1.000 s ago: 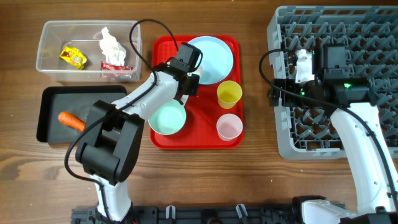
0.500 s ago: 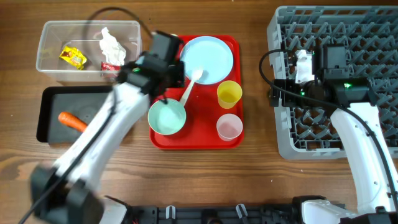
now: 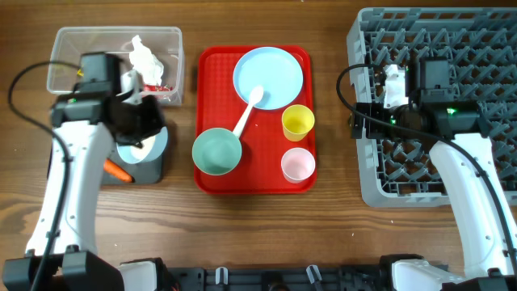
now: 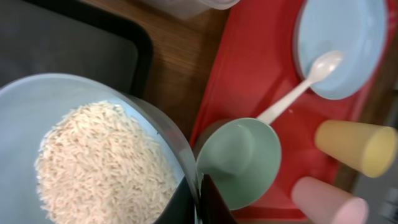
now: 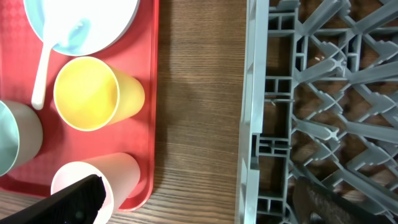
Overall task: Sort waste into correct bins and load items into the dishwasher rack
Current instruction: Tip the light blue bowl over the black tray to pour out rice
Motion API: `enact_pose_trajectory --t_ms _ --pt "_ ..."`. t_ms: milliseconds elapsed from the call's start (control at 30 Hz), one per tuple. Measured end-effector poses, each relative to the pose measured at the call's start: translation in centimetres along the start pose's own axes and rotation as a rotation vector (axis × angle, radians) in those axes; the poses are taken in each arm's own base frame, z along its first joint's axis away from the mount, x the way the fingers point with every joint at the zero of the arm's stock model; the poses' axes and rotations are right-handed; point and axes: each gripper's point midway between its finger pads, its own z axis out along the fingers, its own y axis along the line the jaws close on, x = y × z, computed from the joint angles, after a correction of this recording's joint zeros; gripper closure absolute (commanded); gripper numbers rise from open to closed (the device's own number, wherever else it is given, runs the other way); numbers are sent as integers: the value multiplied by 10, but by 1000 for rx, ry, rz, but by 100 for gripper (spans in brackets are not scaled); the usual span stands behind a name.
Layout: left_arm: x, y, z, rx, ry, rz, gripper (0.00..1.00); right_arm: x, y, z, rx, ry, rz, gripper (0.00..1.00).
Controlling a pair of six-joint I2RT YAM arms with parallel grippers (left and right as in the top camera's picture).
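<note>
White rice grains [image 4: 99, 165], in the pale blue-green bowl [image 4: 25, 115] rim-clamped by the left end effector [image 4: 202, 194], have left the flat red tray [image 4: 249, 81]; shallow black tray [image 4: 62, 43] beneath, ready for tipping.

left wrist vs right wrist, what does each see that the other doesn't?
Left wrist only: a pale blue bowl full of rice, the left jaws shut on its rim, above the black tray, plus a corner of the clear tub.
Right wrist only: the grey rack, and the right jaws, wide open and holding nothing.
Both: the red tray with the plate, white spoon, yellow cup, pink cup and empty green bowl. The right wrist catches only that bowl's edge.
</note>
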Motion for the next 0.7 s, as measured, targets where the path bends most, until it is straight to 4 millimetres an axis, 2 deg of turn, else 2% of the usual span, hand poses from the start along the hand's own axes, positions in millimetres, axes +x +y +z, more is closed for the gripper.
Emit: enact_pose_trajectory --t_ms 100,233,500,633,700 --pt "-4 8 -1 152 0 -38 96 0 0 0 0 0 0 0" --pt "-6 7 0 301 13 -54 96 0 0 0 0 0 0 0" --pt "-6 9 28 506 107 -92 96 0 0 0 0 0 0 0" --pt "-14 23 41 576 116 -150 96 0 0 0 0 0 0 0" --pt "-18 25 40 639 109 -169 96 0 0 0 0 0 0 0"
